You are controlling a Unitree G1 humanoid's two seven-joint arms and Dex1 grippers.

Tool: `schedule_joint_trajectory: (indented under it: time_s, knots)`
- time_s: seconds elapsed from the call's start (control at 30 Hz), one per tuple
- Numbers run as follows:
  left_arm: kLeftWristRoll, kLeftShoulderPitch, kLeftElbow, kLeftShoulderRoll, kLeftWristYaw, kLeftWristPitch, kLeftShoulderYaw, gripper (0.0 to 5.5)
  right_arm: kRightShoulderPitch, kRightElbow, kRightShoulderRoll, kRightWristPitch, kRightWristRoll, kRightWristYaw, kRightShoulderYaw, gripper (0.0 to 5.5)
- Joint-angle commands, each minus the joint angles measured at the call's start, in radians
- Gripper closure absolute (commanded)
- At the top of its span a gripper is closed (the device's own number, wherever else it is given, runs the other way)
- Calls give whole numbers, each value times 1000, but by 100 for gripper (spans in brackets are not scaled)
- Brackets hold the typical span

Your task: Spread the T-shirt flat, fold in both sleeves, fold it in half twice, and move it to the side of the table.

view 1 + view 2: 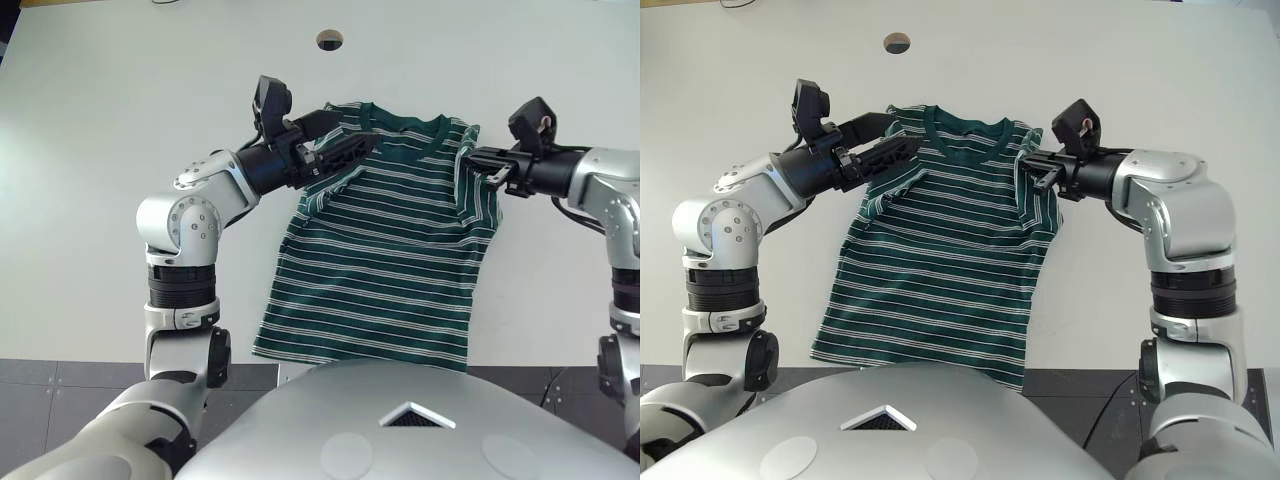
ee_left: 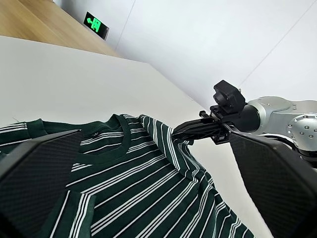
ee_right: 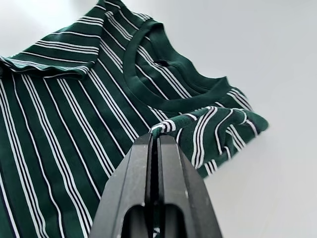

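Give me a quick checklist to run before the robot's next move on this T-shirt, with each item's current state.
1. Hold by right gripper on T-shirt: ok, shut on the shoulder fold.
2. Release by left gripper: ok, open over the other shoulder.
3. Flat right sleeve: not ok, bunched.
4. Whole hem on table: cannot tell.

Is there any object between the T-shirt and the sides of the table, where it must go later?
No. Nothing visible stands between the T-shirt and either side of the table.
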Motion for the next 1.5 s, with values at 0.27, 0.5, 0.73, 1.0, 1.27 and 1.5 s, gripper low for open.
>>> schedule_joint_trajectory:
  time_s: [0.27, 0.5, 0.73, 1.0, 1.27, 1.5]
  knots:
    - [-1, 3, 16, -2, 1, -9, 2, 2, -79, 152, 179, 6, -5, -90, 63, 540]
    - [-2, 2, 24, 0, -1, -11, 6, 0, -69, 176, 184, -27, -18, -91, 68, 461]
    - [-3, 1, 32, 0, -5, -13, 8, 0, -47, 19, 108, 28, 23, -60, 21, 440]
    - [-3, 8, 31, -8, -3, -20, 6, 0, -4, 44, -10, -39, -13, -54, -44, 440]
    - [0, 10, 35, -7, -5, -26, 6, 0, 138, 154, -238, -384, -269, 56, 112, 440]
    - [1, 10, 33, 0, -5, -27, 8, 0, 218, 45, -270, -480, -306, 171, 181, 440]
